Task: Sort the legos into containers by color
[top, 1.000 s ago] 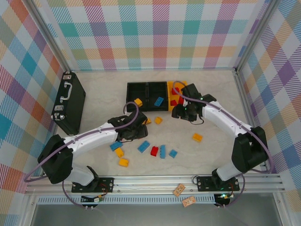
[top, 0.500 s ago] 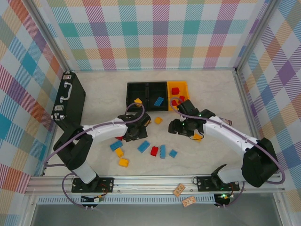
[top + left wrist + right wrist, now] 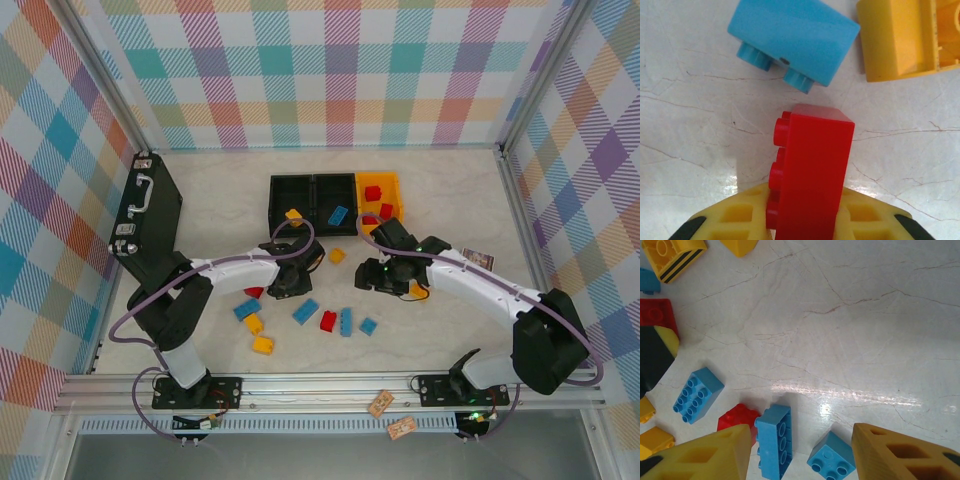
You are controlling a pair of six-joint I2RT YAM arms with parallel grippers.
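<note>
My left gripper [image 3: 807, 220] is shut on a red lego [image 3: 810, 175] that stands on edge just above the table. In the top view that left gripper [image 3: 270, 288] and the red lego [image 3: 254, 292] sit left of centre. A light blue lego [image 3: 792, 42] and a yellow one [image 3: 905, 37] lie just beyond them. My right gripper [image 3: 801, 435] hangs open over a long blue lego [image 3: 774, 440], a small blue lego [image 3: 832, 457] and a red one [image 3: 737, 417]. The containers stand at the back: two black bins [image 3: 312, 178] and an orange bin [image 3: 396, 185] with red legos inside.
A black briefcase [image 3: 148, 215] lies at the left wall. Loose legos are strewn across the near middle of the table [image 3: 306, 312]. A yellow lego [image 3: 337, 255] lies between the arms. Small cards [image 3: 380, 403] rest on the front rail.
My left gripper has closed on the red lego, its arm drawn in slightly. The right gripper has come down and toward the front of the table, away from the orange bin, to hover above the loose legos.
</note>
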